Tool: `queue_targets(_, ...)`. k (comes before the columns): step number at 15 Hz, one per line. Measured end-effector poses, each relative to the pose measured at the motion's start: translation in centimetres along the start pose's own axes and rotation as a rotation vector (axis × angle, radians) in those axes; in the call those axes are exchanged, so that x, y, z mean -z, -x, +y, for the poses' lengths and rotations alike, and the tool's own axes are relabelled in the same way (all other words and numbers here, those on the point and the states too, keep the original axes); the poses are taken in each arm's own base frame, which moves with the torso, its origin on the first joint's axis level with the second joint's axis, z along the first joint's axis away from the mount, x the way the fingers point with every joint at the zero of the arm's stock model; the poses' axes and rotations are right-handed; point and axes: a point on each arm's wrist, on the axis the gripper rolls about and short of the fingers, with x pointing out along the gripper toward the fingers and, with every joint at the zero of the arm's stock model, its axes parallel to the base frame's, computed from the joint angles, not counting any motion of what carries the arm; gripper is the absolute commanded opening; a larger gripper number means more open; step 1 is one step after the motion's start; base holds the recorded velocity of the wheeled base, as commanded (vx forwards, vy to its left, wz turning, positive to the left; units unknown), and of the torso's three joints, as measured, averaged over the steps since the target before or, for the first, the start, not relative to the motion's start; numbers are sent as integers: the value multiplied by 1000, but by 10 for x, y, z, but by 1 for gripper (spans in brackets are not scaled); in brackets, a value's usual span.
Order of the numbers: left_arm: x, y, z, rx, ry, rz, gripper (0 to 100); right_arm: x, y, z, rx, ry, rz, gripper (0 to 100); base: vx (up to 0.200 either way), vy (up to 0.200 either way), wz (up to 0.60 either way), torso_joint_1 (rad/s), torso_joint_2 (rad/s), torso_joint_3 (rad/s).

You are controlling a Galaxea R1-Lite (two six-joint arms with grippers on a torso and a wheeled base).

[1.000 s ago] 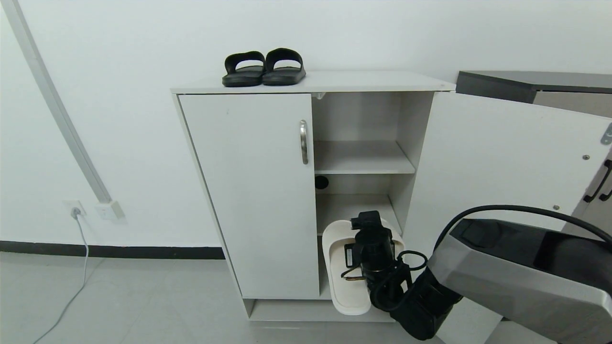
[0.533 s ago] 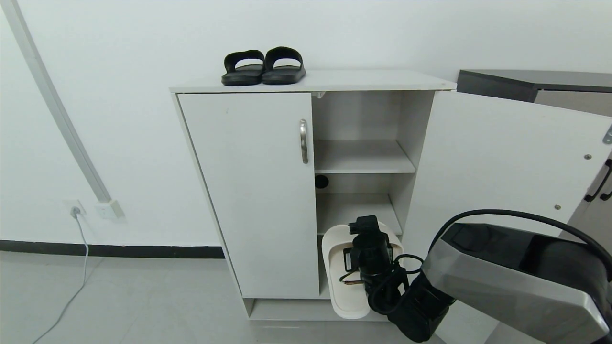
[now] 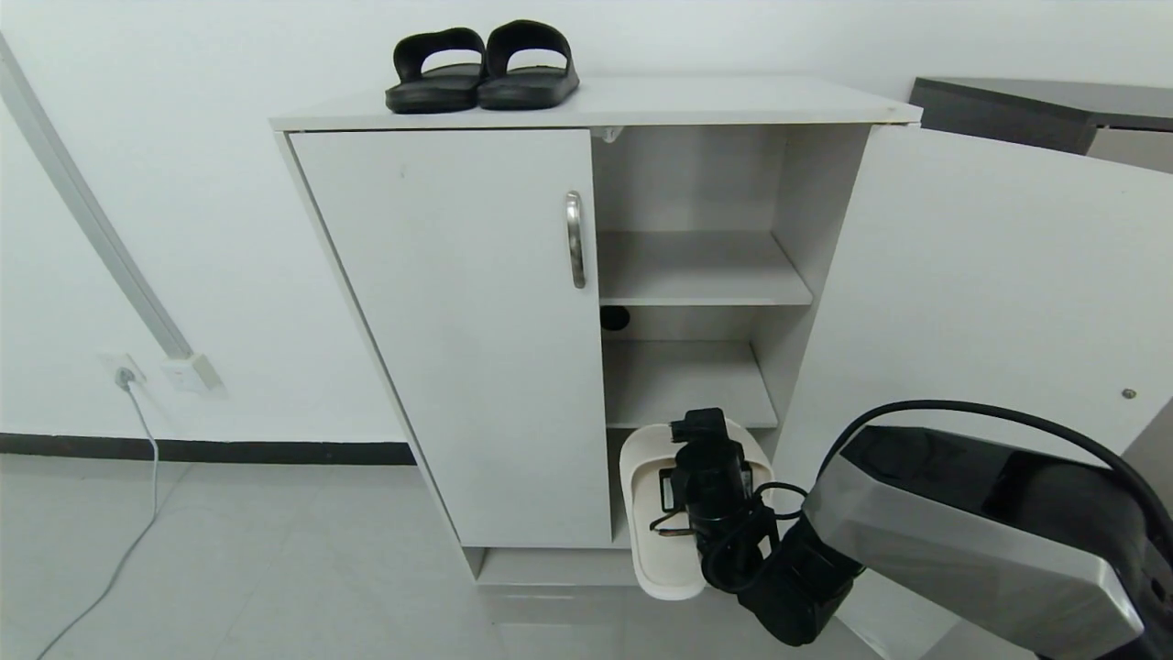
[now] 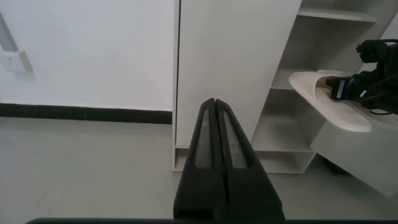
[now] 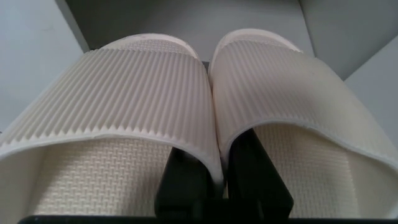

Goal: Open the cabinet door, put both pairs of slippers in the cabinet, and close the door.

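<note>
Head view: we face a white, smooth-panelled cabinet (image 3: 733, 96) standing against a plain white wall. Its left door (image 3: 458, 348) is shut and carries a slim vertical metal handle (image 3: 575, 240); its right door (image 3: 990, 293) stands swung wide to the right, showing two flat shelves (image 3: 701, 270) inside. A pair of black slippers (image 3: 481, 73) with broad arched straps sits side by side on the left part of the cabinet top. The right gripper (image 3: 698, 431) holds a pair of cream slippers (image 3: 651, 532) at the mouth of the lowest compartment, toes pointing in and rounded heels jutting out past the cabinet front. From the right wrist, we see their ribbed straps (image 5: 143, 93) and pebbled footbeds close up, with the two black fingers clamped on the touching strap edges where the two slippers meet. From the left wrist, the left gripper (image 4: 214, 106) hangs above the grey floor, to the left and nearer us, its flat fingers pressed together on nothing.
</note>
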Motion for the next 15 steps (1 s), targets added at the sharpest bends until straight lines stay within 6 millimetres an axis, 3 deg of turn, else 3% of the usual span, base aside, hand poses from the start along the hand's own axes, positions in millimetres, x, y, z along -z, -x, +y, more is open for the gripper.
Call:
queue_targets(8,0,0,0,0,0,0,0,-21,-1,-5,36,-12,-149,0,0,0,0,1,1,-76)
queue_targets(15,0,0,0,0,0,0,0,-11,-6,-7,43,1,-142,0,0,0,0,0,0,0)
